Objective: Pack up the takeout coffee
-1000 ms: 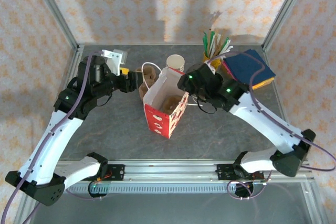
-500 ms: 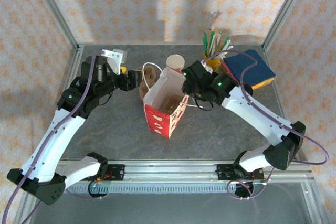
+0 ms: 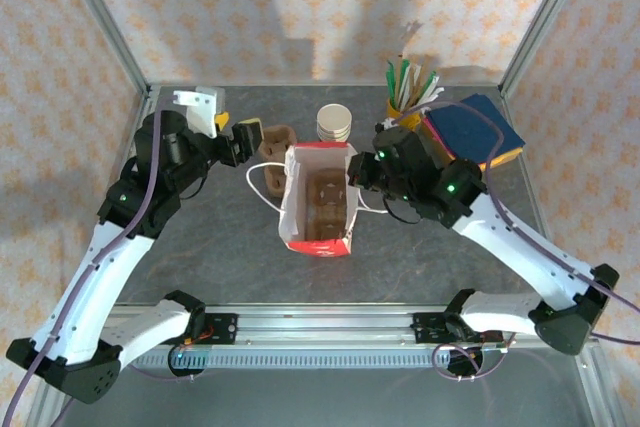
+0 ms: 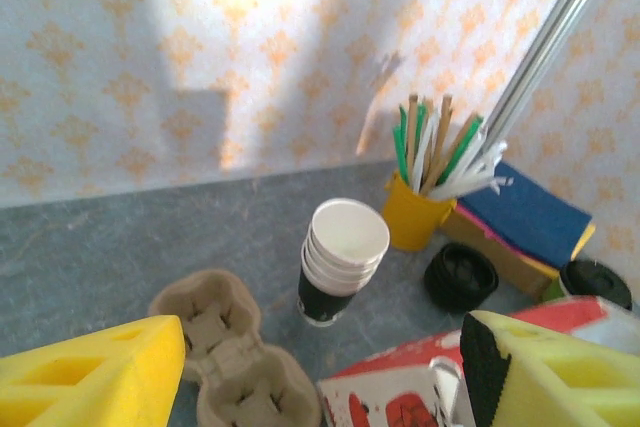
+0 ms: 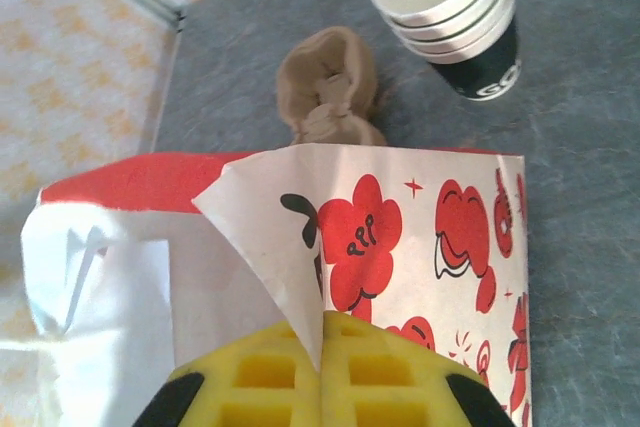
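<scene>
The takeout coffee is a stack of paper cups (image 3: 334, 124), white above and black below, upright behind the bag (image 4: 343, 259) (image 5: 450, 7). A red-and-white paper bag (image 3: 320, 205) stands open mid-table, with something brown inside. My right gripper (image 3: 353, 171) is shut on the bag's right top edge; in the right wrist view the yellow pads (image 5: 380, 372) pinch a white flap of the bag (image 5: 420, 237). My left gripper (image 3: 243, 141) hangs open left of the bag, above a brown pulp cup carrier (image 3: 274, 153) (image 4: 225, 357), nothing between its fingers (image 4: 95, 382).
A yellow mug of sticks (image 3: 408, 97) (image 4: 417, 215) stands at the back right beside blue and yellow pads (image 3: 476, 129). Black round lids (image 4: 460, 275) lie in front of the mug. The bag's white handle loop (image 3: 262, 173) sticks out on its left. Frame posts line the back corners.
The bag has straightened up, its mouth now facing straight up at the camera. My right gripper closed on its edge. My left gripper drew back and left, away from the bag.
</scene>
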Motion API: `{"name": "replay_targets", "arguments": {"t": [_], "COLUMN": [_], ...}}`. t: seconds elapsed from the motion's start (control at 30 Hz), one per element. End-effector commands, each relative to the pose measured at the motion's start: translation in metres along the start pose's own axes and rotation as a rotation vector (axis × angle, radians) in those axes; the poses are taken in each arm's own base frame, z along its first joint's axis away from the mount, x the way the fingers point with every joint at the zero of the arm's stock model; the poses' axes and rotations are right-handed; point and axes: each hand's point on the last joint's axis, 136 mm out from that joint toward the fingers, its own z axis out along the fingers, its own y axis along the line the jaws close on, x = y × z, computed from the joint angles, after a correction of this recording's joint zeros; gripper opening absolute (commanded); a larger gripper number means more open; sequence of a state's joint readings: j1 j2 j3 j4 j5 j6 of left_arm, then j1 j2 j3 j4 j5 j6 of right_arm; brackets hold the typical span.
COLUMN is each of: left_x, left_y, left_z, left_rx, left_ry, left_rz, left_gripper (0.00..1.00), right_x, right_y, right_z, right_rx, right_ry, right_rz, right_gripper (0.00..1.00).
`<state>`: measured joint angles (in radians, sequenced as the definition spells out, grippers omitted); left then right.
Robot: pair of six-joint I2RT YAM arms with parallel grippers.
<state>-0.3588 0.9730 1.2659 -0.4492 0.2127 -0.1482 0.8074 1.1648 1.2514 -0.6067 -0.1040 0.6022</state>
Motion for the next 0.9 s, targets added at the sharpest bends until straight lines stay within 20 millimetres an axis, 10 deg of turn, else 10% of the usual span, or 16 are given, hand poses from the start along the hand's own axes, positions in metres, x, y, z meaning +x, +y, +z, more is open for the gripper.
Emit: {"name": "replay_targets", "arguments": {"t": [0.0,0.5,0.87], "left_x": [-0.021,-0.029,-0.022], "left_y": [0.007,0.006,-0.007], "left_z": [-0.007,-0.01,-0.002], "left_rx": [-0.036,-0.033,0.043], "left_ry": [-0.111,-0.15,-0.095], "left_rz": [-0.01,-0.013,-0.032], "left_gripper": [0.75,0.76,0.76], "right_x": [0.001,0.03,0.006], "right_y": [0.028,0.045,0.034], "right_z": [-0.018,-0.043,-0.02], "right_rx": [-0.171,-0.419,-0.237], "right_ry": [-0.044,-0.054,-0.065], "right_rz": [-0.122,-0.274,-0.068], "right_gripper": [0.01,0.01,0.01]}}
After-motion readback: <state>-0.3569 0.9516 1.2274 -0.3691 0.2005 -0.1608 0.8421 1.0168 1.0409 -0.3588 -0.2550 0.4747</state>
